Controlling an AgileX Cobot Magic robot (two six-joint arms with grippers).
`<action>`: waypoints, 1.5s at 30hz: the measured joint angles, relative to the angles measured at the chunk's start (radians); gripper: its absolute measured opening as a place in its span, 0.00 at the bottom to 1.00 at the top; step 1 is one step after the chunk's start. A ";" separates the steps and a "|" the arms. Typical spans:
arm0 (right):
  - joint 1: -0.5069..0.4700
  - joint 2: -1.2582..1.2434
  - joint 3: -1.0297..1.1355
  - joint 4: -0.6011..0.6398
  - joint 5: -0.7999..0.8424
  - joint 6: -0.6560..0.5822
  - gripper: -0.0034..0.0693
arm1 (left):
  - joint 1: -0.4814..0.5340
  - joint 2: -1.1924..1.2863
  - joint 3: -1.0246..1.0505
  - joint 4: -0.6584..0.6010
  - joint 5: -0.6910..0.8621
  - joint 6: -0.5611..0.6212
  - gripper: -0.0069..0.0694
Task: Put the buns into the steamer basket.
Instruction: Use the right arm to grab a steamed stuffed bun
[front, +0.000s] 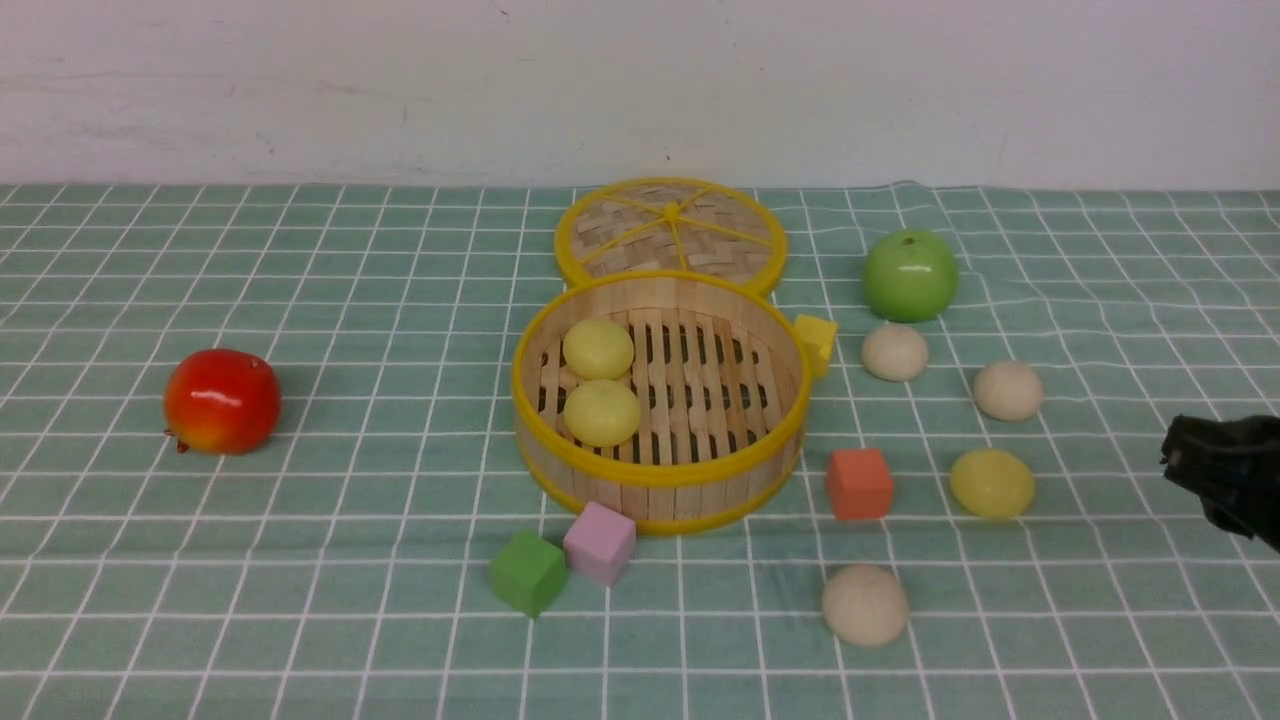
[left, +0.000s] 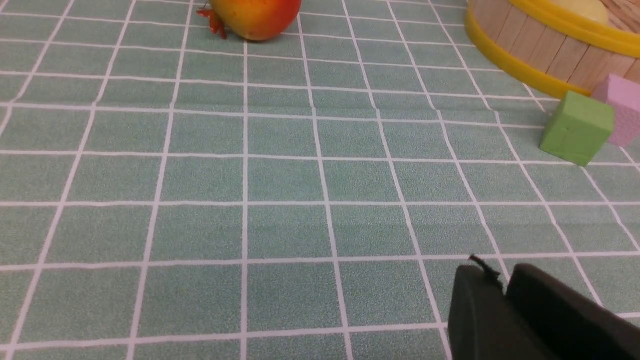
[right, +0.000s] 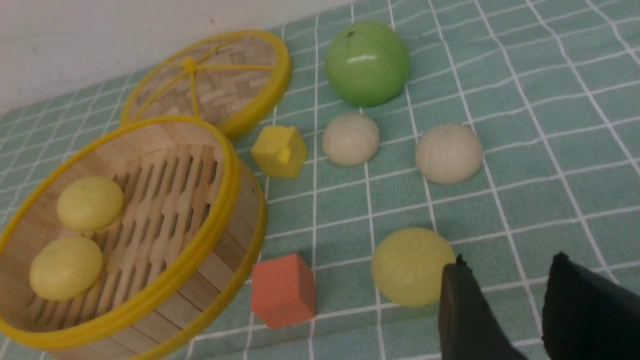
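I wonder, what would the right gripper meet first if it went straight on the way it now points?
Probably the pale yellow bun lying loose just ahead of the right gripper, though the gripper's height above it is unclear.

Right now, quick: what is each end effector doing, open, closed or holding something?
Left end effector: closed, holding nothing.
Right end effector: open, empty, near a yellow bun.

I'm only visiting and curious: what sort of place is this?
Likely a staged practice setup, not a real kitchen: a checked green cloth against a bare wall, with a bamboo steamer basket, glossy green apple and orange cube.
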 joint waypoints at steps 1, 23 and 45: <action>0.010 0.048 -0.062 -0.100 0.074 0.066 0.38 | 0.000 0.000 0.000 0.000 0.000 0.000 0.21; 0.254 0.476 -0.609 0.686 0.858 -0.775 0.38 | 0.000 0.000 0.000 -0.001 0.000 0.000 0.22; 0.355 0.631 -0.617 0.584 0.768 -0.860 0.44 | 0.000 0.000 0.000 -0.001 0.000 0.000 0.25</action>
